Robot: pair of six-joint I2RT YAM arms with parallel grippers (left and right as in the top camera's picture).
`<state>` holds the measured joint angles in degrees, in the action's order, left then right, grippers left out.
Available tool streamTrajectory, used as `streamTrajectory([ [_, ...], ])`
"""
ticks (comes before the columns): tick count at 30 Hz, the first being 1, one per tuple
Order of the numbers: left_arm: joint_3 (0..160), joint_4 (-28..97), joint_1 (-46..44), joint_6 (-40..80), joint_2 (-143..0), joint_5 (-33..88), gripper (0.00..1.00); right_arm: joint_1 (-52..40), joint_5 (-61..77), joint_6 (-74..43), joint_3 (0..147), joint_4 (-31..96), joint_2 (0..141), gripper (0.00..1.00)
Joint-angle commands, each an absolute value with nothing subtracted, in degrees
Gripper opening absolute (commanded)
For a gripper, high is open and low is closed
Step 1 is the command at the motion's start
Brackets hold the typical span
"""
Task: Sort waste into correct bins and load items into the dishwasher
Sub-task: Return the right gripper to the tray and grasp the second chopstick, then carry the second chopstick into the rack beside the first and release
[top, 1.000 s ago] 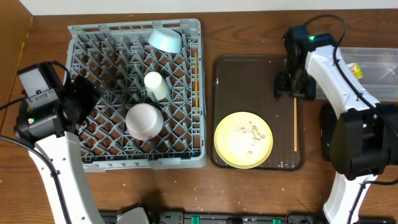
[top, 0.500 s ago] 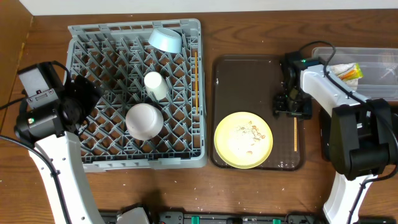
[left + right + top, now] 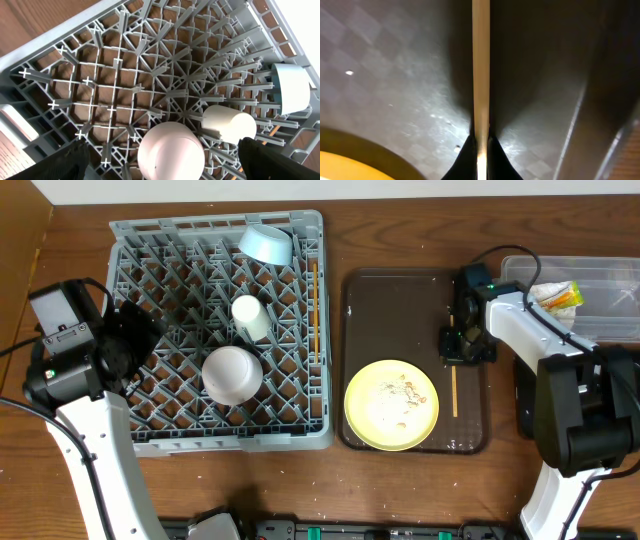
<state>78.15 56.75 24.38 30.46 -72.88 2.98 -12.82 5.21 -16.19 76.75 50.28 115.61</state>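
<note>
Your right gripper [image 3: 481, 150] is clamped on a wooden chopstick [image 3: 480, 60] — low over the dark brown tray [image 3: 400, 300]. Your left gripper [image 3: 167, 160] hangs above the grey rack [image 3: 115, 85], jaws wide apart.

White links, black joints, black cables: left arm [image 3: 100, 440], right arm [image 3: 540, 330]; possibly green light [image 3: 490, 287].

Brown wood table [image 3: 400, 490] w/ visible grain spreads under rack and tray. Pale wall strip [image 3: 300, 190] along far edge, beyond them. Wood side panel [image 3: 20, 240] outboard of left jaws. Light even, soft shadows.
</note>
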Motion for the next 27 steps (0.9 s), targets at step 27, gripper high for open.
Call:
streamTrajectory([
  [27,78.48,56.86,24.58,30.96,-73.01,2.31,0.96,-33.04,18.63,-29.36,112.66,30.46,121.12,0.01],
])
